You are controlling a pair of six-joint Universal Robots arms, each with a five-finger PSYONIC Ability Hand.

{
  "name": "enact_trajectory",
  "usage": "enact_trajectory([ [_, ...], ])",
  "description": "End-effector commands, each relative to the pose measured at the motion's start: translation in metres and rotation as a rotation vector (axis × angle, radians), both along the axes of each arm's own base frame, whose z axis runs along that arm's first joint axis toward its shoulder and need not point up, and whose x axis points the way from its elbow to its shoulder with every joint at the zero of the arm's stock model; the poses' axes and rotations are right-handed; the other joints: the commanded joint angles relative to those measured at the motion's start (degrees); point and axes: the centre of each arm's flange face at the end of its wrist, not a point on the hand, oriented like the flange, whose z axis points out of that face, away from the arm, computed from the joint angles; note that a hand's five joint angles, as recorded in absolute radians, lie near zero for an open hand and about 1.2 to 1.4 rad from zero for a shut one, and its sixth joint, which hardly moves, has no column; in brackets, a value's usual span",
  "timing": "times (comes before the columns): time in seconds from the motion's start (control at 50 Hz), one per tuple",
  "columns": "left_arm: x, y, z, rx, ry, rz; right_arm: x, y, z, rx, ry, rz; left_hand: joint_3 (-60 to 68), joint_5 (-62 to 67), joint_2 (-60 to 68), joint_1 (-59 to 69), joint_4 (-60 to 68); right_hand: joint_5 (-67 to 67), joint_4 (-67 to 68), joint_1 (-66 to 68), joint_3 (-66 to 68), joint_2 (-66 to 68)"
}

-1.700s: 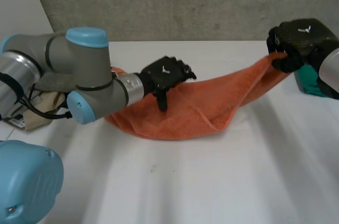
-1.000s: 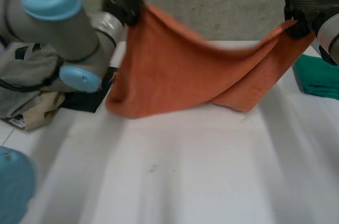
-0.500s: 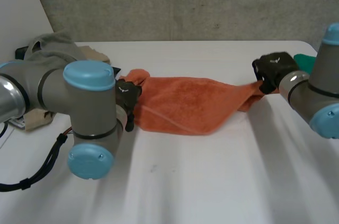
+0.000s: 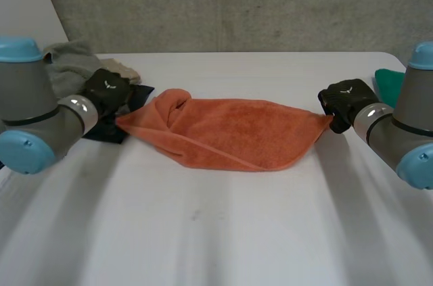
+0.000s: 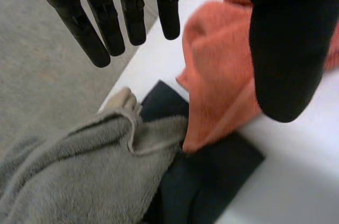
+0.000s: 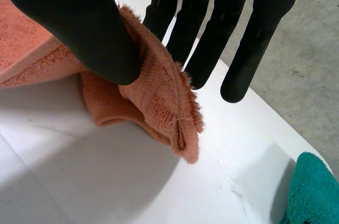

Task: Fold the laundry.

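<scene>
The orange towel (image 4: 230,134), in the air a second ago, now lies rumpled across the middle of the desk (image 4: 223,232), so I'd say a fold can begin. The left hand (image 4: 107,90), centre left, has let go, fingers (image 5: 132,7) straight and apart (its corner lies just beside), while the right hand (image 4: 344,102), centre right, pinches the other corner under its thumb. Grey cloth (image 4: 67,63) upper left and green cloth (image 4: 387,80) far right lie loose, in no basket.

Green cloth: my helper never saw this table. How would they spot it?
On the white table, look at the far right edge, just past the right robot hand. The green cloth lies there, apart from the orange towel, the only green thing.
</scene>
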Motion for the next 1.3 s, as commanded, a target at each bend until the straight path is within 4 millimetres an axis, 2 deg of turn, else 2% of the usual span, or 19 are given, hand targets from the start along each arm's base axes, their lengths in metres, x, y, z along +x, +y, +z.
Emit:
enact_trajectory([
  [0.02,0.003,-0.016,-0.033,0.052,0.009,-0.085,-0.001,0.000,0.000,-0.001,0.001,-0.003,5.2,5.2,5.3,5.2,5.3,13.2,11.3,14.8,11.8,12.6],
  [0.16,-0.006,-0.031,-0.062,0.072,0.017,-0.097,-0.005,-0.002,0.003,-0.004,-0.004,-0.014,12.3,12.2,12.3,12.3,12.4,13.2,11.3,14.8,11.8,12.6],
  [0.22,-0.009,-0.035,-0.072,0.093,0.013,-0.089,-0.007,-0.003,0.003,-0.003,-0.005,-0.020,21.0,21.0,21.0,21.0,21.1,13.2,11.3,14.8,11.8,12.6],
  [0.26,-0.011,-0.037,-0.071,0.094,0.011,-0.085,-0.008,-0.003,0.003,-0.002,-0.007,-0.026,49.8,49.8,49.9,49.8,49.9,13.2,11.3,14.8,11.8,12.6],
  [0.28,-0.012,-0.037,-0.068,0.089,0.014,-0.084,-0.009,-0.004,0.003,-0.001,-0.010,-0.030,57.8,57.7,57.8,57.8,57.9,13.2,11.3,14.8,11.8,12.6],
  [0.36,-0.012,-0.037,-0.039,0.047,0.056,-0.038,-0.017,-0.005,0.011,-0.009,-0.029,-0.052,57.9,57.8,57.9,57.9,58.0,13.2,11.3,14.8,11.8,12.6],
  [0.44,-0.008,-0.020,-0.002,0.024,0.107,0.008,-0.028,-0.006,0.027,-0.028,-0.030,-0.077,57.9,57.8,57.9,57.9,58.0,13.2,11.3,14.8,11.8,12.6],
  [0.56,0.011,0.040,0.071,-0.047,0.106,0.069,-0.055,0.027,0.055,0.087,0.204,0.032,57.9,57.8,57.9,57.9,58.0,13.2,11.3,14.8,11.8,12.6],
  [0.6,0.017,0.055,0.081,-0.044,0.087,0.089,-0.061,0.038,0.065,0.098,0.277,0.066,57.9,57.8,57.9,57.9,58.0,13.2,11.3,14.8,11.8,12.6],
  [0.68,0.037,0.109,0.110,0.011,-0.015,0.158,-0.080,0.063,0.098,0.094,0.435,0.095,57.9,57.8,57.9,57.9,58.0,13.2,11.3,14.8,11.8,12.6],
  [0.78,0.043,0.138,0.131,0.013,-0.028,0.153,-0.088,0.074,0.116,0.090,0.427,0.057,57.9,57.8,57.9,57.9,58.0,13.2,11.3,14.8,11.8,12.6],
  [0.86,0.036,0.141,0.138,-0.012,0.014,0.103,-0.081,0.073,0.116,0.094,0.374,0.064,57.9,57.8,57.9,57.9,58.0,13.2,11.3,14.8,11.8,12.6],
  [0.92,0.025,0.127,0.129,-0.024,0.029,0.067,-0.075,0.064,0.107,0.105,0.354,0.061,57.9,57.8,57.9,57.9,58.0,13.2,11.3,14.8,11.8,12.6],
  [1.06,0.006,0.053,0.072,0.016,-0.032,0.106,-0.052,0.027,0.063,0.133,0.375,0.100,57.9,57.8,57.9,57.9,58.0,13.2,11.3,14.8,11.8,12.6],
  [1.12,-0.005,0.022,0.070,-0.038,-0.042,0.115,-0.038,0.001,0.062,0.027,0.382,0.095,57.9,57.8,57.9,57.9,58.0,13.2,11.3,14.8,11.8,12.6],
  [1.2,-0.019,-0.008,0.122,-0.269,0.051,0.107,-0.025,-0.043,0.102,-0.276,0.305,-0.020,57.9,57.8,57.9,57.9,58.0,13.2,11.3,14.8,11.8,12.6],
  [1.22,-0.021,-0.014,0.156,-0.394,0.130,0.113,-0.023,-0.056,0.130,-0.429,0.231,-0.085,57.9,57.8,57.9,57.9,58.0,13.2,11.3,14.8,11.8,12.6],
  [1.28,-0.019,-0.018,0.207,-0.584,0.282,0.122,-0.025,-0.071,0.170,-0.649,0.090,-0.161,57.9,57.8,57.9,57.9,58.0,13.2,11.3,14.8,11.8,12.6],
  [1.3,-0.016,-0.018,0.236,-0.699,0.386,0.122,-0.028,-0.074,0.196,-0.786,-0.009,-0.189,57.9,57.8,57.9,57.9,58.0,13.2,11.3,14.8,11.8,12.6],
])
